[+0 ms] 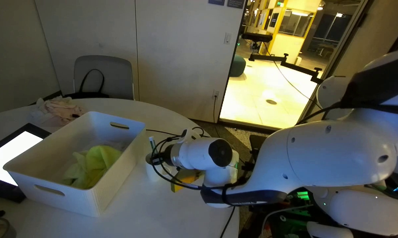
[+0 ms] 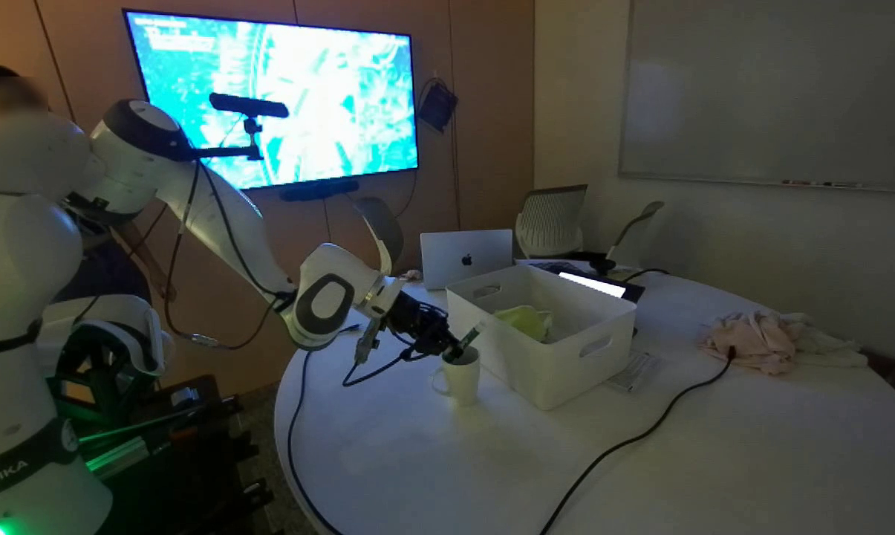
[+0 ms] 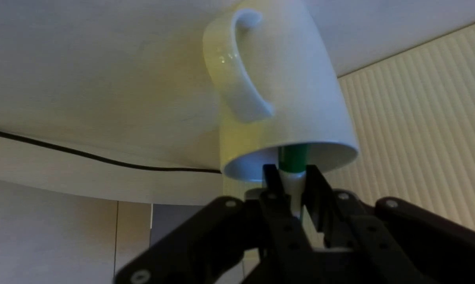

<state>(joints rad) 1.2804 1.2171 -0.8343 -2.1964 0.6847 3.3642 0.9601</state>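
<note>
In the wrist view, the mug (image 3: 300, 83) is running past the top edge, and its wall is hiding the green end of the marker (image 3: 293, 177). In an exterior view, the arm (image 1: 337, 152) is covering part of a yellow object (image 1: 182, 180); in an exterior view, it is hiding much of a person (image 2: 109, 264), whose face is showing blurred. Screen lettering (image 2: 180, 41) is appearing illegibly small.

Tilted marker (image 3: 293, 177) (green end down) dips into white mug (image 3: 300, 90).
</note>
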